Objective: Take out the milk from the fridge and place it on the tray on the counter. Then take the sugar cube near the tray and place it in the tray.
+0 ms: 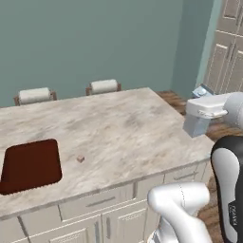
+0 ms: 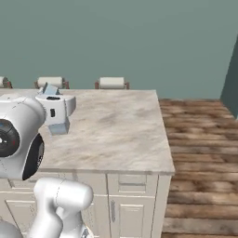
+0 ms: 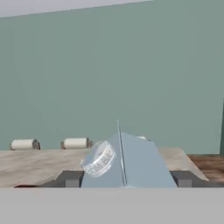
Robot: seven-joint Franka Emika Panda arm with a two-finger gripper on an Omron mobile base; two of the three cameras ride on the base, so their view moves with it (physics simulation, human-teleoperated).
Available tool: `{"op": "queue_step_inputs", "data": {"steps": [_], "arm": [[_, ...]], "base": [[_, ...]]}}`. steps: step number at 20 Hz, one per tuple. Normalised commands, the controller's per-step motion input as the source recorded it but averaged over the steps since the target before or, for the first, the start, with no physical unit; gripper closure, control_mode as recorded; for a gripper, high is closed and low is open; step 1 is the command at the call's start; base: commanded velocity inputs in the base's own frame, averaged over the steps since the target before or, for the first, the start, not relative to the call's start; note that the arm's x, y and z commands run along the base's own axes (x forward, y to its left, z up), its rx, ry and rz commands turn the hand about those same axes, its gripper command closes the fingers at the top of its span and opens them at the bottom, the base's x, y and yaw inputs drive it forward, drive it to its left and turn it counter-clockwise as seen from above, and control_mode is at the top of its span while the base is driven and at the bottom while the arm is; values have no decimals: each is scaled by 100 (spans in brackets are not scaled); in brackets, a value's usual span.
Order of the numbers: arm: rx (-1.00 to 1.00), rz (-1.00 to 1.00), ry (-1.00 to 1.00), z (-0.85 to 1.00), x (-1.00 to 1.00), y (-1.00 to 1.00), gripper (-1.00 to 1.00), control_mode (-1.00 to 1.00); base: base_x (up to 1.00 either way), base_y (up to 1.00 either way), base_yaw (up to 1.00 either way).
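Right up close in the hand view is the milk, showing its light blue sloped top with a ridge down the middle and a round white cap on the left slope. The cap has raised letters on it, but they are too blurry to read. The gripper is pinching the milk, with one dark finger on each side of the carton. In the left base view the milk hangs under the white hand, up in the air in front of the right edge of the counter. In the right base view the milk is held above the counter's left part. The tray lies flat at the near left of the counter, well apart from the milk. The sugar cube sits on the counter just to the right of the tray, not touching it. Three chairs with pale tops stand behind the counter, by the green wall. The brown wood floor is on the right. The black upper arm has tiny writing on it that cannot be read.
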Motion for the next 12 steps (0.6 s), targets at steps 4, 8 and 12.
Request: {"op": "queue_step_inputs", "data": {"steps": [4,8,12], "arm": [[0,0,0,0,0,0,100,100],[0,0,0,0,0,0,100,100],[0,0,0,0,0,0,100,100]], "base": [[0,96,61],[-19,100,21],[-31,100,8]]}}
